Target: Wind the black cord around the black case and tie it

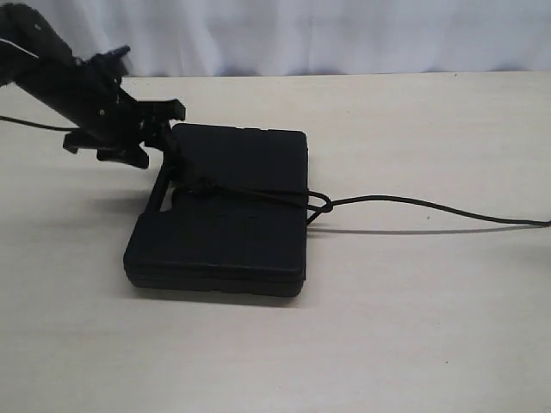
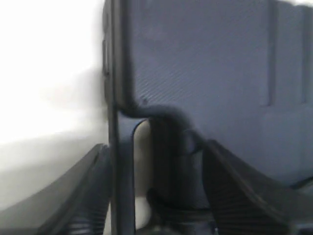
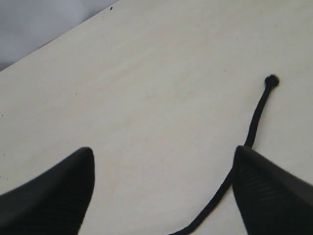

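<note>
Outside, the black cord [image 1: 413, 205] crosses the black case [image 1: 232, 215], looped at its right edge; the left gripper [image 1: 162, 138] — jaws parted astride handle [image 2: 122, 186] and cord up close — should back straight off, the right gripper [image 3: 164, 152], spread empty over the cord's tail, lifting clear.

Free worktop [image 1: 387, 344] lies at six and twelve o'clock of the case [image 1: 232, 232]; the cord [image 1: 413, 204] trails off at three, and the left claw [image 1: 159, 138] crowds ten.
</note>
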Robot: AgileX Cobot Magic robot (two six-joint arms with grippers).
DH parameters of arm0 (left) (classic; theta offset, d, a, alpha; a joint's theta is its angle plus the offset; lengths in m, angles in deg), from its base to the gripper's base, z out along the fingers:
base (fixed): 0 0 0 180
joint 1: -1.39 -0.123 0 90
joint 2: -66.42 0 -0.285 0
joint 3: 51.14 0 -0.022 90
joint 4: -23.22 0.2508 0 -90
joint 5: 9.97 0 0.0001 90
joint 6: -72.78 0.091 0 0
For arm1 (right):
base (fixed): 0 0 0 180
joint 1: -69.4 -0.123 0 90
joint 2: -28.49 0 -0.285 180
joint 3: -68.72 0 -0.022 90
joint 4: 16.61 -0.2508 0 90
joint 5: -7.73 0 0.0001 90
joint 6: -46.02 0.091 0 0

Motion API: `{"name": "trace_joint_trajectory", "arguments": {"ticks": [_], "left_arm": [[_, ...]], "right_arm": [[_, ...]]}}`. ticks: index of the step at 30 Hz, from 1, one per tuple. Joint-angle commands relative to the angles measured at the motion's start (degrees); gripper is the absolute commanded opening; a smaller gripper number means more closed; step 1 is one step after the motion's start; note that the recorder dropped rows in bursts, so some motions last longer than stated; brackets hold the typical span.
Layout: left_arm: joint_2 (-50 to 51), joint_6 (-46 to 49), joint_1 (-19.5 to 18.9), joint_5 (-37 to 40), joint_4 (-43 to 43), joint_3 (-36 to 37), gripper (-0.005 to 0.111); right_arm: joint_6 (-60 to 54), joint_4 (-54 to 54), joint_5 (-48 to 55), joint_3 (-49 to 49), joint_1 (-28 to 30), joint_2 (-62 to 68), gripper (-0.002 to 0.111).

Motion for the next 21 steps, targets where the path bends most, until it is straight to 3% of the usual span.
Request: {"name": "trace_joint_trajectory", "arguments": {"ticks": [1, 2, 3, 4, 5, 7, 10, 12, 16, 21], "left_arm": [[-6.0, 0.6, -1.5, 1.1, 4.6, -2.8, 0.044], [-7.4, 0.6, -1.5, 1.1, 5.1, -2.9, 0.029], [-8.0, 0.6, -1.4, 1.3, 4.7, -2.9, 0.020], [-8.3, 1.2, -0.3, 3.3, 5.2, -2.9, 0.003], [-8.3, 2.3, 0.3, 5.2, 5.9, -2.9, 0.000], [-8.3, 2.6, 2.7, 10.6, 13.2, -2.9, 0.000], [-9.8, 2.5, 3.9, 16.9, 13.4, -1.5, 0.000], [-16.2, 2.5, 5.2, 15.7, 13.9, 4.3, 0.000], [-40.4, 2.6, 9.5, 2.0, 13.7, 23.8, 0.000], [-70.1, 2.6, 16.9, -15.7, 13.1, 39.6, 0.000]], "right_arm": [[25.8, 24.4, 2.4, 3.6, -0.8, -5.1, 0.061], [41.5, 41.6, 5.9, 6.1, -4.4, -6.2, 0.056], [48.6, 50.0, 8.7, 7.4, -7.0, -6.8, 0.051], [59.1, 63.6, 14.7, 9.4, -12.9, -7.7, 0.039], [63.4, 70.0, 18.0, 10.2, -16.6, -8.2, 0.030], [74.3, 83.5, 28.5, 10.8, -29.3, -9.8, 0.004], [81.8, 90.5, 37.1, 10.1, -39.3, -12.3, 0.005], [83.8, 93.5, 37.3, 7.7, -42.7, -18.2, 0.005], [82.8, 88.9, 23.8, -2.3, -43.1, -39.0, 0.005], [70.5, 79.7, 11.3, -11.3, -47.3, -62.0, 0.005]]}}
